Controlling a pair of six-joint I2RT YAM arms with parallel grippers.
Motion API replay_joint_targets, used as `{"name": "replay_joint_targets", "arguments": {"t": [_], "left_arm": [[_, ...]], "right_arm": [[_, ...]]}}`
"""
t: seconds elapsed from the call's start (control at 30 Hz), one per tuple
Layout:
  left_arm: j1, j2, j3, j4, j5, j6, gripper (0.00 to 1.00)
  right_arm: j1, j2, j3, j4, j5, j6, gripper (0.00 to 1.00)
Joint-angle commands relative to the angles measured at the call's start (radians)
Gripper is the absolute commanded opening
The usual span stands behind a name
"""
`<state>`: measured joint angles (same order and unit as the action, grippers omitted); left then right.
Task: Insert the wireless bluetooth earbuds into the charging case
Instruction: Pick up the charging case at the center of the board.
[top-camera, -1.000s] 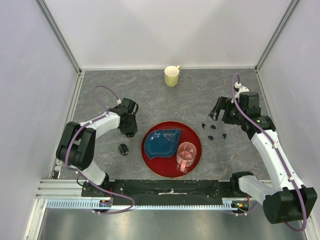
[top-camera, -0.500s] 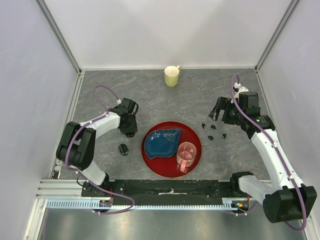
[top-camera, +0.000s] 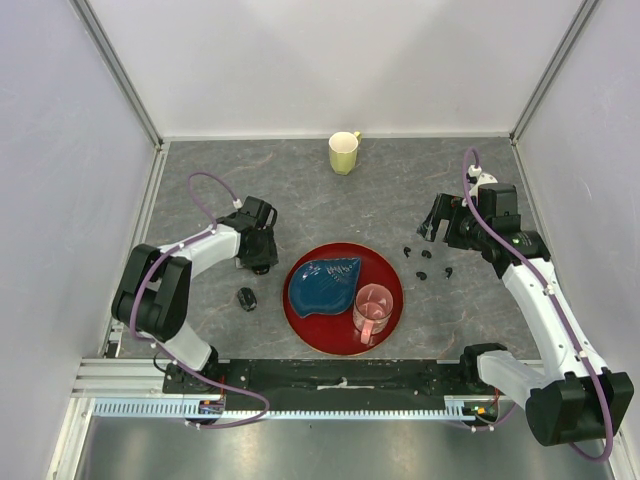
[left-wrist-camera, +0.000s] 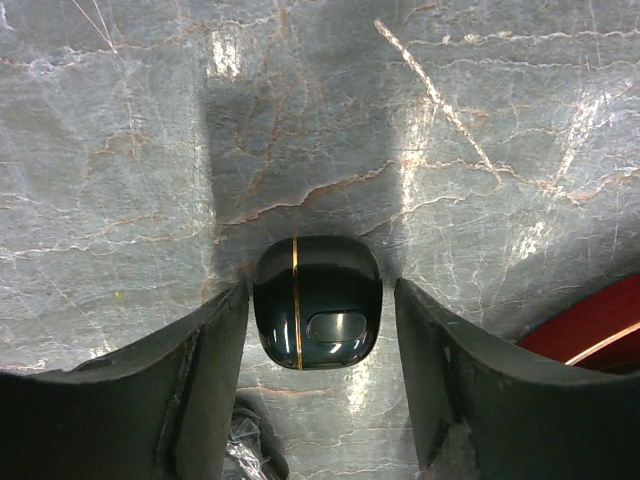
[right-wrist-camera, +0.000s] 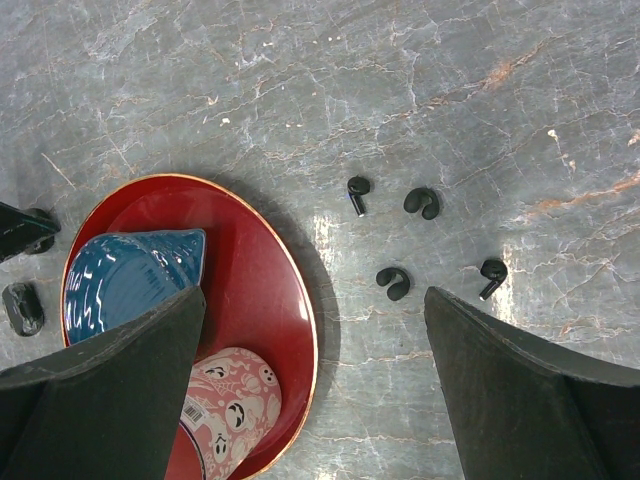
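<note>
Left of the red tray (top-camera: 382, 264), the left gripper (left-wrist-camera: 320, 325) is down at the table (top-camera: 300, 190) with its fingers on either side of a charging case (left-wrist-camera: 318, 300). The case lies flat with its lid shut, a thin gold seam running across it. A sliver of table shows between the case and the right-hand finger, and the left-hand finger is at most brushing it. The jaws therefore stand parted around the case and do not clamp it. This looks like a case set down where it can be worked on, clear of the tray's rim. A second case (top-camera: 246, 298), also shut, lies just nearer the arm bases, left of the tray and apart from the first.

The tray holds a blue dish (top-camera: 322, 282) and a pink cup (top-camera: 373, 310), neither part of the job. Beyond the tray stands a yellow mug (top-camera: 343, 152).

Right of the tray, four earbuds (right-wrist-camera: 393, 283) lie loose on the table in a small cluster, none touching another. The right gripper (right-wrist-camera: 310, 295) hangs above them with its jaws spread wide and holding nothing. It probably sits high so that its camera takes in all four before one is chosen. With both lids shut and every earbud well apart from the cases, no insertion has been made. A lid most likely needs opening first.
</note>
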<state>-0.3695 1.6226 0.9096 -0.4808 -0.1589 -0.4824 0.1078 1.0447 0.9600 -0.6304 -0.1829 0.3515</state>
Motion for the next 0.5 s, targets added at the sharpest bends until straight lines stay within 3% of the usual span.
{"name": "replay_joint_targets", "arguments": {"t": [0.0, 0.2, 0.47], "left_arm": [[-0.006, -0.036, -0.021, 0.007, -0.019, -0.039, 0.68], [-0.006, -0.058, -0.054, 0.024, -0.016, -0.055, 0.64], [-0.006, -0.064, -0.063, 0.033, -0.019, -0.056, 0.49]], "right_arm": [[0.001, -0.002, 0.0, 0.001, 0.008, -0.005, 0.98], [0.001, -0.002, 0.0, 0.0, 0.003, -0.003, 0.98], [0.003, -0.002, -0.003, 0.0, 0.0, -0.005, 0.98]]}}
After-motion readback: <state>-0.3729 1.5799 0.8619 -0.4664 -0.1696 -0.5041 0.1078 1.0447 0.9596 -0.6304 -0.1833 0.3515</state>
